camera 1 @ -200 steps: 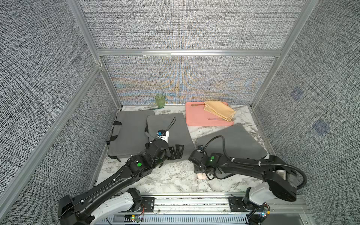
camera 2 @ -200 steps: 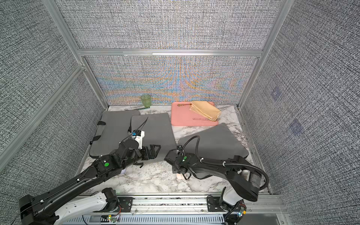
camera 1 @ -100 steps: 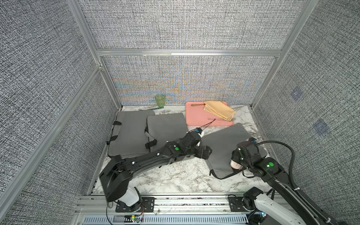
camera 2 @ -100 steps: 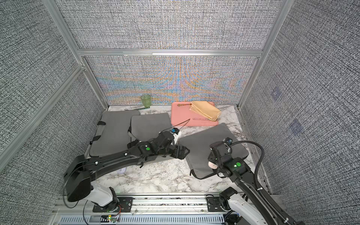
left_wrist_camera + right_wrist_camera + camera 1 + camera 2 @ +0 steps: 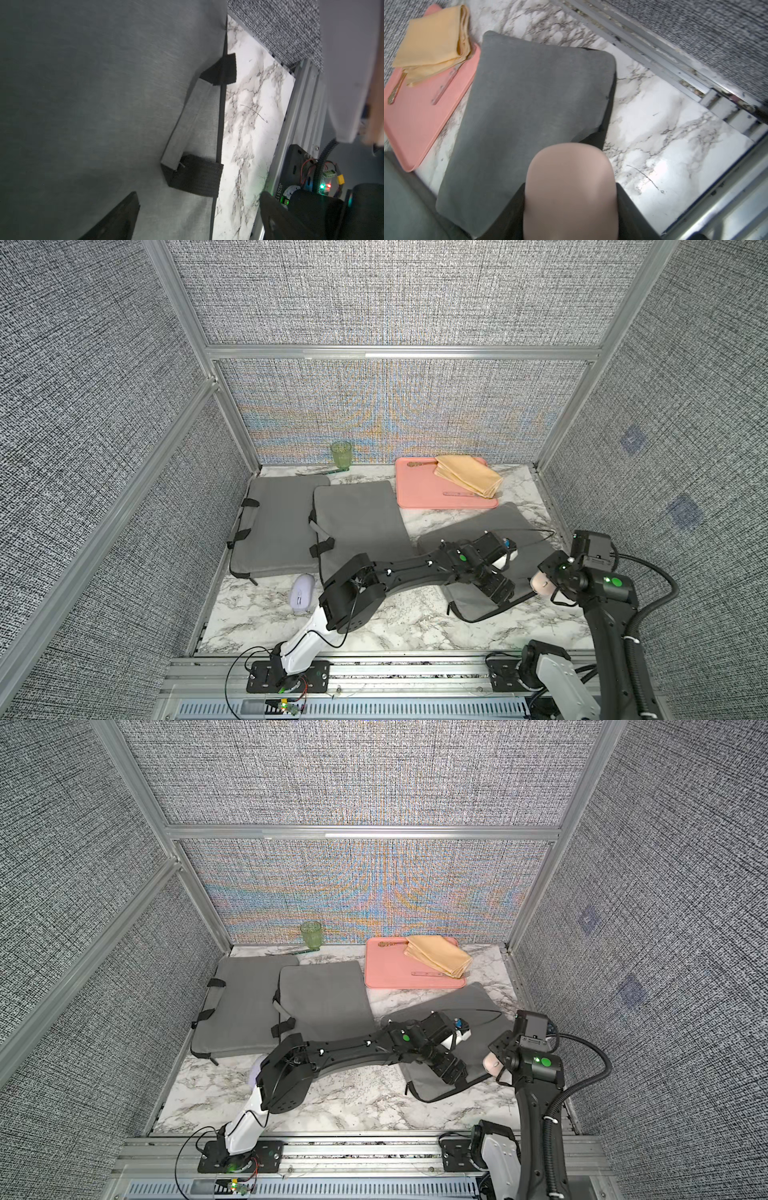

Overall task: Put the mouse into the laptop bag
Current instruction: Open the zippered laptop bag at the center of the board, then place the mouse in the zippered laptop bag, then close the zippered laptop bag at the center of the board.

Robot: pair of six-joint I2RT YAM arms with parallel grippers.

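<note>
The right hand (image 5: 552, 587) is clamped on a pale pink mouse (image 5: 571, 187), which is held in the air at the near right corner of the laptop bag (image 5: 469, 524) (the rightmost of three grey ones on the marble surface (image 5: 415, 626)). The left hand (image 5: 500, 591) is seen spread apart over that bag's near edge.

I work in a robotics lab cell: grey fabric panels (image 5: 374, 294) in aluminium framing (image 5: 399, 352) wall my marble-patterned counter (image 5: 407, 622), and a metal mounting rail (image 5: 415, 672) runs along its front.
</note>
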